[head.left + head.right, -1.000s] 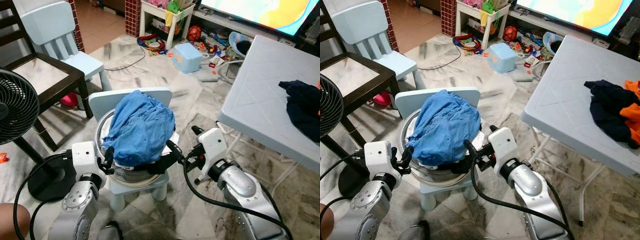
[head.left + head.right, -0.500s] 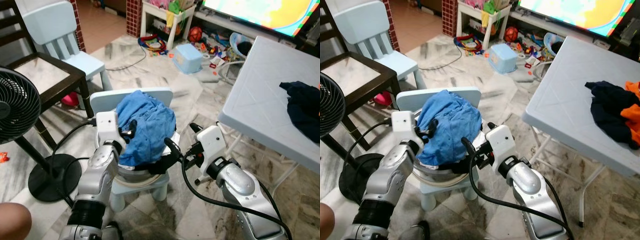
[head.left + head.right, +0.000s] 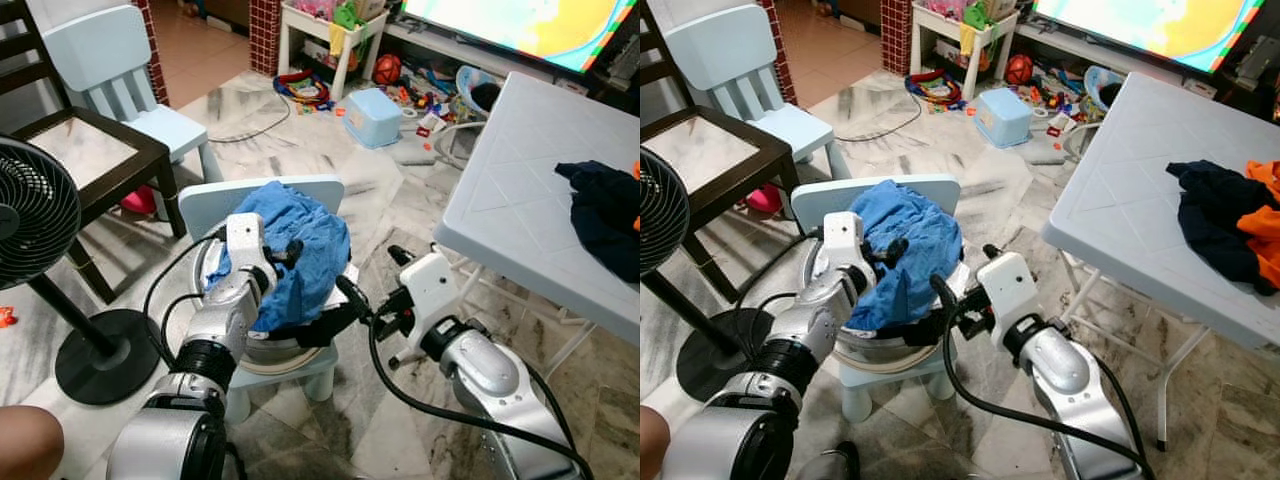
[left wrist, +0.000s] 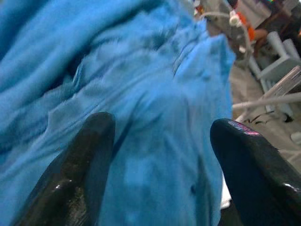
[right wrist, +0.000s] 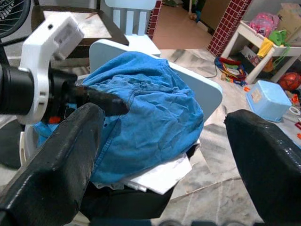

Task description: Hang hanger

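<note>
Blue garment (image 3: 295, 250), left gripper (image 3: 285, 250) newly atop.

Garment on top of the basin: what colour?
Blue garment, denim-like; clearest in the right wrist view.

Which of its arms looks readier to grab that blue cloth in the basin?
Probably the left. The left gripper sits open right on top of the crumpled blue garment, fingers spread over the fabric. The right gripper is open too, but lower, beside the round basin.
</note>
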You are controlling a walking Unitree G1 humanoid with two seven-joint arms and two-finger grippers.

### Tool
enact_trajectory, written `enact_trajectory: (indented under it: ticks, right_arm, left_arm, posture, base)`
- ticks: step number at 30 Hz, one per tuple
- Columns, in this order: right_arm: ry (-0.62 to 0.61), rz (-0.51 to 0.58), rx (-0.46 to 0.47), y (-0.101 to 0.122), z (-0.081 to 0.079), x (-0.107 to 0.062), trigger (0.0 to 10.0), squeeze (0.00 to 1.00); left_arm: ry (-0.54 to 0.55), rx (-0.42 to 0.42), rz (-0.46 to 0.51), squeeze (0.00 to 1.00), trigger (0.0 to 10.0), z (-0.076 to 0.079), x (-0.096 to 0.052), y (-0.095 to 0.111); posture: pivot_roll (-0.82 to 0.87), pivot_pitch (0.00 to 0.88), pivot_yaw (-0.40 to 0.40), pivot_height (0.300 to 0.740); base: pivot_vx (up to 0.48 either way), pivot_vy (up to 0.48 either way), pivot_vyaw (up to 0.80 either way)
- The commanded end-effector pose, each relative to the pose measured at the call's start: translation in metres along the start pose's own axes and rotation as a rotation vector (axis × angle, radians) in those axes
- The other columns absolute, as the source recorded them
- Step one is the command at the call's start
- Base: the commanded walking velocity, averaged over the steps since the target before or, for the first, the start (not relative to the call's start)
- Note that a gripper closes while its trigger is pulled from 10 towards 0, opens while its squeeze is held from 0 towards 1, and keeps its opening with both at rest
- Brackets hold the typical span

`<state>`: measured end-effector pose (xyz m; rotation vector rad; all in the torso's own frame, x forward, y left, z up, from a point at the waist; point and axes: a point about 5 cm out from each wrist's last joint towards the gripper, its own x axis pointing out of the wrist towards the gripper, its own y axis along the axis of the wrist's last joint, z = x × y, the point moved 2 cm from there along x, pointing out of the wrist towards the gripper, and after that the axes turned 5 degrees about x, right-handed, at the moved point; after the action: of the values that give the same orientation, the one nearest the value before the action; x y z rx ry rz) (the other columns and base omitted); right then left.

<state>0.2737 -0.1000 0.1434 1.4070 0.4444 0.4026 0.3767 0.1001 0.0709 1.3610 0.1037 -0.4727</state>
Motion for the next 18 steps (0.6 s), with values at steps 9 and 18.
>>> enact_trajectory:
  ticks: [9, 18]
  right_arm:
    - [0.000, 0.002, -0.012, 0.004, 0.003, -0.002, 10.0, 0.00]
    - [0.002, 0.002, -0.011, 0.003, 0.002, -0.001, 10.0, 0.00]
  left_arm:
    - [0.038, 0.004, -0.072, 0.00, 0.0, -0.021, -0.008, -0.028]
    - [0.049, 0.010, -0.088, 0.00, 0.0, -0.030, -0.011, -0.034]
  posture:
    - [-0.08, 0.125, -0.124, 0.740]
    - [-0.07, 0.125, -0.126, 0.740]
  base:
    - [0.000, 0.000, 0.00]
    - [0.000, 0.000, 0.00]
